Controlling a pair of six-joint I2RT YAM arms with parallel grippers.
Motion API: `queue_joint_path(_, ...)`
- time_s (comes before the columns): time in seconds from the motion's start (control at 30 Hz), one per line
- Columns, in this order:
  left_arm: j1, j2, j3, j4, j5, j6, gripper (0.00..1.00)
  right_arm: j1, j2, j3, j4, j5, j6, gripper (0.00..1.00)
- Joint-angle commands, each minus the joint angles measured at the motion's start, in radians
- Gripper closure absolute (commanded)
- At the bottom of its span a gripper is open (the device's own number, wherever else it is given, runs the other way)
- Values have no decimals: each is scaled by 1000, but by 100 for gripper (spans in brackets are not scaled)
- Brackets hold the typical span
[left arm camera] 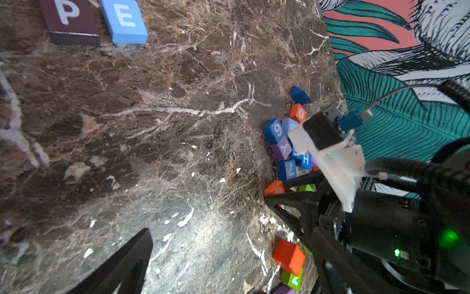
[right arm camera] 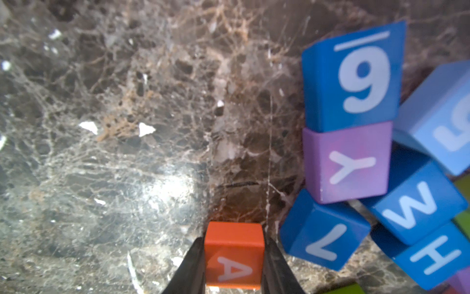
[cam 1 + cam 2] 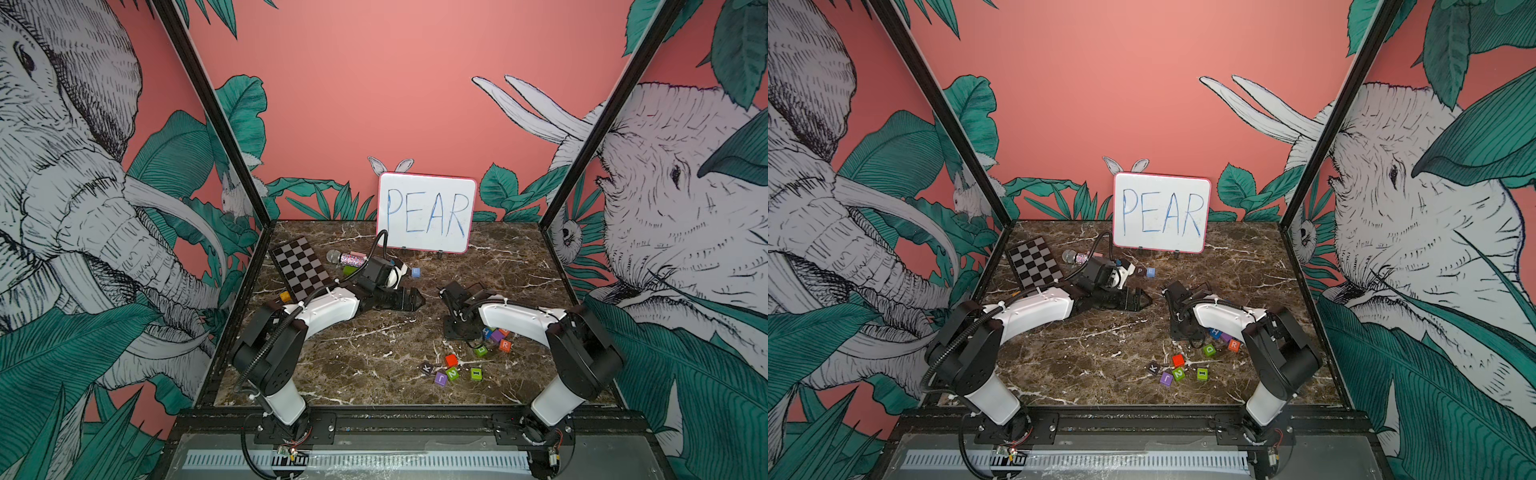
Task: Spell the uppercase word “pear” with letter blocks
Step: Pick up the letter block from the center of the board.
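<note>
My right claw (image 2: 234,241) is closing on orange A block (image 2: 232,264), letter facing its wrist camera, left claw (image 3: 411,297) spread wide, marble table (image 2: 127,152), jungle-mural walls (image 3: 62,166).

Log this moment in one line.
placed: P block, E block adjacent | right gripper: closing on A block | left gripper: open, empty | pending: R block

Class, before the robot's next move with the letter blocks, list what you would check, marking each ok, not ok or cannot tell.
1. Orange A block between the right gripper's jaws: ok.
2. A block lifted off the table: cannot tell.
3. P block and E block side by side, in order: ok.
4. Table bare beside the E block: ok.
5. Left gripper open, empty: ok.
6. R block visible, letter up: ok.
</note>
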Motion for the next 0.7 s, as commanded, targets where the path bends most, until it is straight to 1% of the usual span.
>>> queue_joint_path(0.0,-3,-11,-9,14,1,-8,2,-2,16,34,-16,25,-26,66)
queue_joint_path(0.13,2,-5,7,1,12,-17,1,-3,27,78,-24,9,-96,66)
queue_joint_path(0.33,30,4,38,-29,46,-18,1,-11,73,197,-43,4,-286,67)
queue_joint_path(0.4,43,4,46,-29,58,-21,1,-27,101,244,-52,4,-348,67)
queue_joint_path(0.5,61,8,48,-15,76,-30,1,-66,157,325,-46,-31,-435,68)
queue_joint_path(0.67,80,18,64,-12,87,-15,1,-124,241,465,15,-75,-610,70)
